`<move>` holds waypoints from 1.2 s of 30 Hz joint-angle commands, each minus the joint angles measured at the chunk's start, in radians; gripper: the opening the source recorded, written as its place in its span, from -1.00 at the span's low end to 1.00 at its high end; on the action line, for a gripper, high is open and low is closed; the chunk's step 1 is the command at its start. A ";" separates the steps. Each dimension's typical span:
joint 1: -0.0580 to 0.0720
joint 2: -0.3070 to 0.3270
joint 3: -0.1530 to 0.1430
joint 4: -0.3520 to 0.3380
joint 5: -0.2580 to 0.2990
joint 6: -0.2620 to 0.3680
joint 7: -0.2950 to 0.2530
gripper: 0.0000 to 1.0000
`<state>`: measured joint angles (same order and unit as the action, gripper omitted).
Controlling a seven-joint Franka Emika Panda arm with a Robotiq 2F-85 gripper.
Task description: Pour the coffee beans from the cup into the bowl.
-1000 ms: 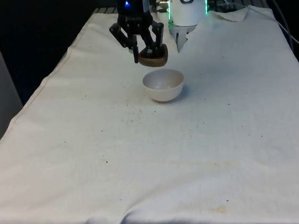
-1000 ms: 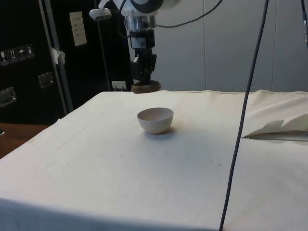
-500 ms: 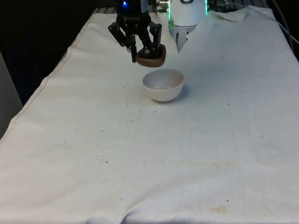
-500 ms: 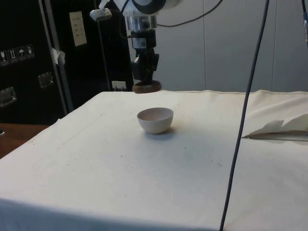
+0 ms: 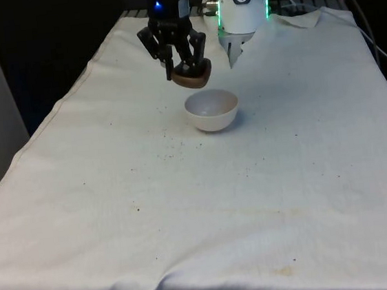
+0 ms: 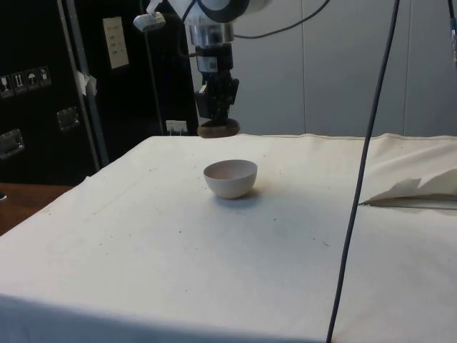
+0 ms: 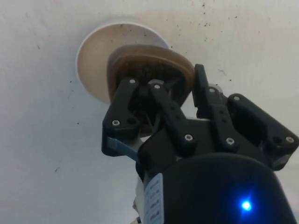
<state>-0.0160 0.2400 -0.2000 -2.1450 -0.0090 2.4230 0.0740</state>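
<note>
A: What lay nearest the camera?
B: Bare white cloth (image 5: 208, 219), dotted with dark specks. Beyond it stood the white bowl (image 5: 211, 110), upright and unobstructed.

A: And the cup?
B: The brown cup (image 5: 191, 76) hung above the bowl's far rim, clamped by its rim in the gripper (image 5: 179, 62), one finger inside. I'd judge it was carried level so the beans stayed in.

A: Room to tip?
B: Plenty; the cloth's edges were well apart from the bowl.
</note>
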 commanded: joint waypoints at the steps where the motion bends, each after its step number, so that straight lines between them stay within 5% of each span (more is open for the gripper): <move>1: 0.004 -0.003 -0.008 -0.006 -0.019 0.013 0.023 -0.92; 22: 0.000 0.000 -0.010 -0.004 -0.062 0.008 0.131 -0.92; 36: 0.004 -0.022 -0.028 -0.034 -0.140 0.023 0.241 -0.92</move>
<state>-0.0160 0.2270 -0.2200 -2.1680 -0.1300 2.4320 0.2980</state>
